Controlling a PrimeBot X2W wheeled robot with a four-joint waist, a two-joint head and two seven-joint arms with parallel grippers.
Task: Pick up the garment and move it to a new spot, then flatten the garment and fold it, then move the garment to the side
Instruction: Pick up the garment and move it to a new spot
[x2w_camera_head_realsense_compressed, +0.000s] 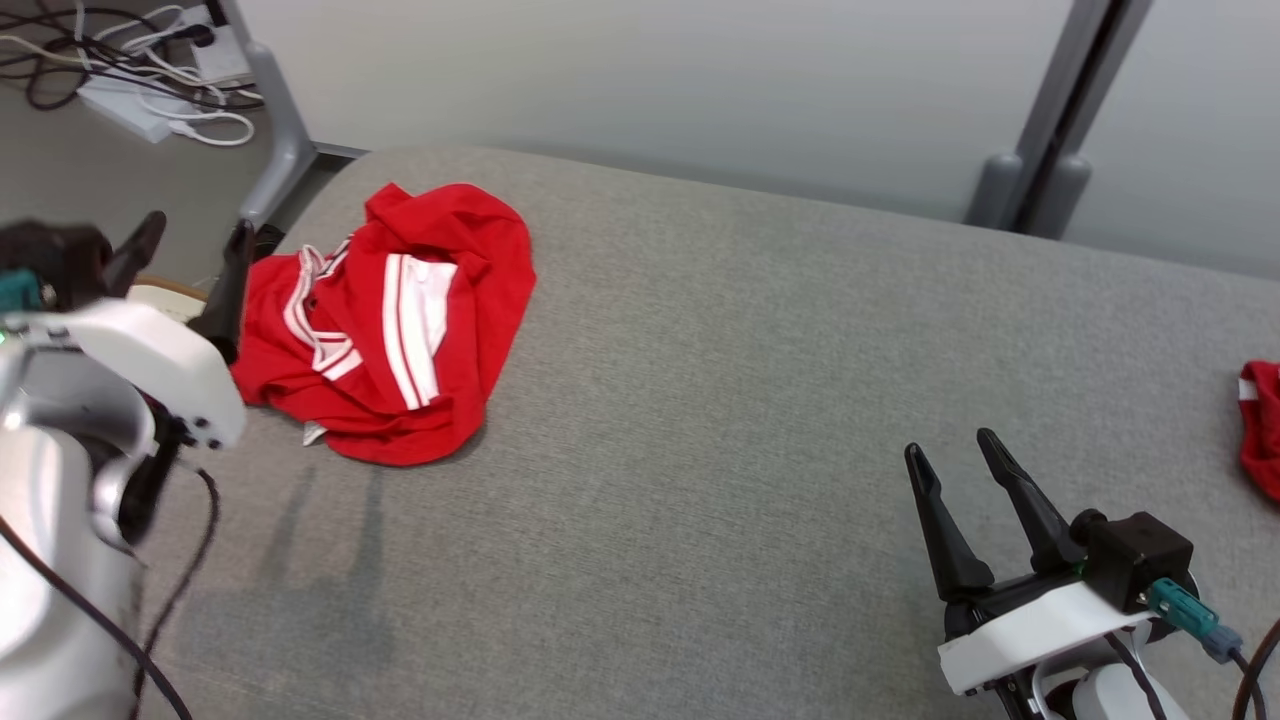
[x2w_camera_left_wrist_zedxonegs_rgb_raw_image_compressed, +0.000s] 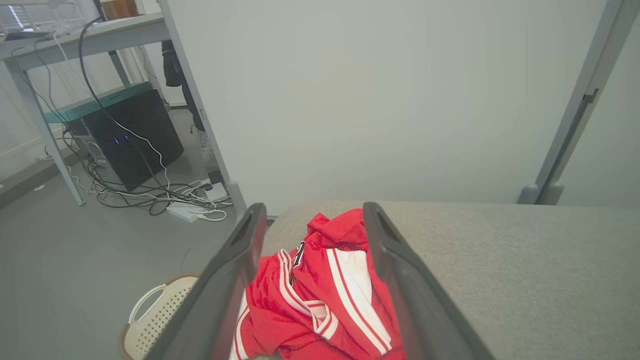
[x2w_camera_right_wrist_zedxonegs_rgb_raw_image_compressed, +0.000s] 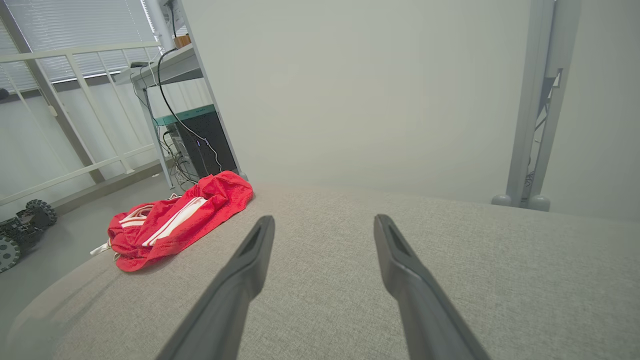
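Lab, judging by the computer tower, tangled cables and wheeled rover.

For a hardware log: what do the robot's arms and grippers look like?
Left gripper and right gripper have two long, dark fingers on a white shell. A black block with a teal connector sits on the right one. The left forearm is white and silver, with black cables.

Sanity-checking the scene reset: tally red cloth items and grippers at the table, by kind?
Red cloth items: 2, the crumpled garment and a cropped red piece at the head view's right edge
Grippers: 2, left gripper and right gripper, both open
Total: 4
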